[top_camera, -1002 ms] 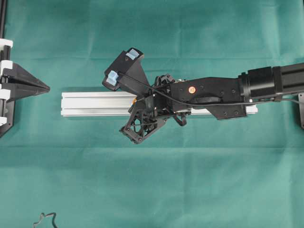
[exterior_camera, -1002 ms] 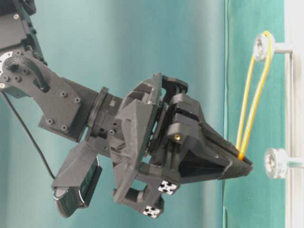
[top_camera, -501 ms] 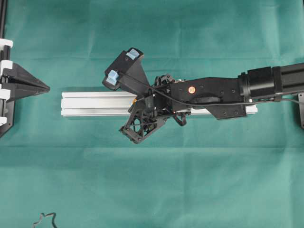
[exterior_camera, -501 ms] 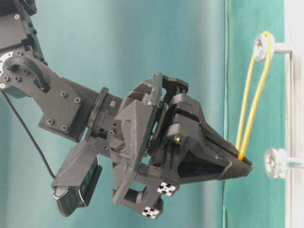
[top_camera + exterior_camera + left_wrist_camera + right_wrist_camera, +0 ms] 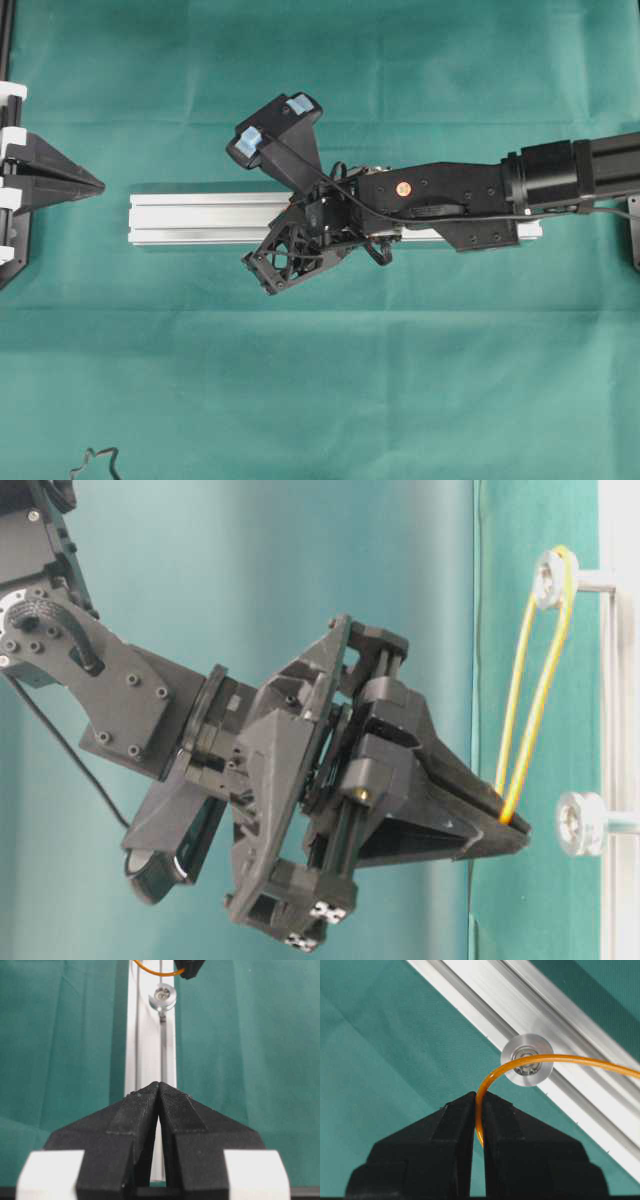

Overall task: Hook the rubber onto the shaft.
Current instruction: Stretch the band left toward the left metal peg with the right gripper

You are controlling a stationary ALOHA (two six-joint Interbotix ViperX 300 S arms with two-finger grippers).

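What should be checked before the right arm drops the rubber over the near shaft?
1. Right gripper shut on the rubber: ok.
2. Far end looped on the far shaft: ok.
3. Rubber stretched, not slack: not ok, it bows loosely.
4. Near shaft bare, its head showing: ok.
5. Loop past that head: not ok, the strand crosses in front of it.
6. Left gripper shut and back from the shafts: ok.

Thin orange rubber (image 5: 528, 690) curving loosely from far shaft (image 5: 548, 577); near shaft (image 5: 580, 823) bare.
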